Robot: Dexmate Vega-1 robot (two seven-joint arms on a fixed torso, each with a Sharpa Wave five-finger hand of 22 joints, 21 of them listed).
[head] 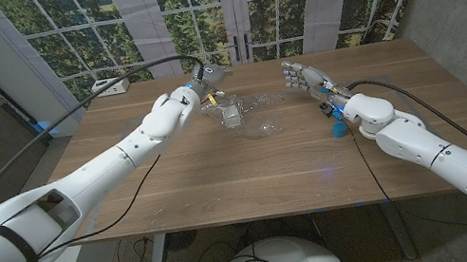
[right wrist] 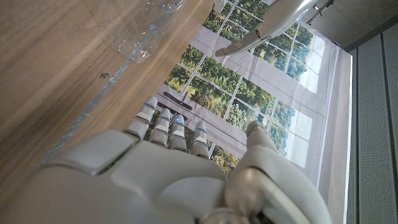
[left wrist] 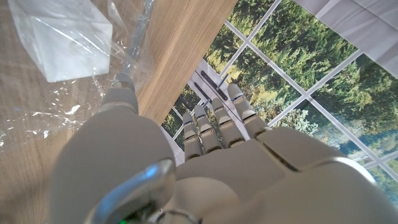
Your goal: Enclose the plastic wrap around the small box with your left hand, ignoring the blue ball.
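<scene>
My left hand [head: 203, 82] is up over the far middle of the wooden table [head: 223, 181], raised above the sheet of plastic wrap [head: 254, 113]. From the head view it looks as though a corner of the wrap rises to my fingers, but the film is too clear and the hand too small there to be sure I am pinching it. In my left wrist view, my left hand [left wrist: 205, 162] has its fingers [left wrist: 214, 118] stretched out side by side toward the window, and I cannot tell whether anything is caught between them and the thumb.

The small box [head: 231, 115] lies on the wrap, just nearer to me than my left hand and a little to its right. In the left wrist view the small box [left wrist: 59, 37] is a pale white block under crinkled plastic wrap [left wrist: 81, 93], beside my thumb and apart from it.

My right hand [head: 301, 76] stands to the right of the wrap, fingers apart, holding nothing. The blue ball [head: 337, 128] sits close by my right wrist, well apart from the box.
</scene>
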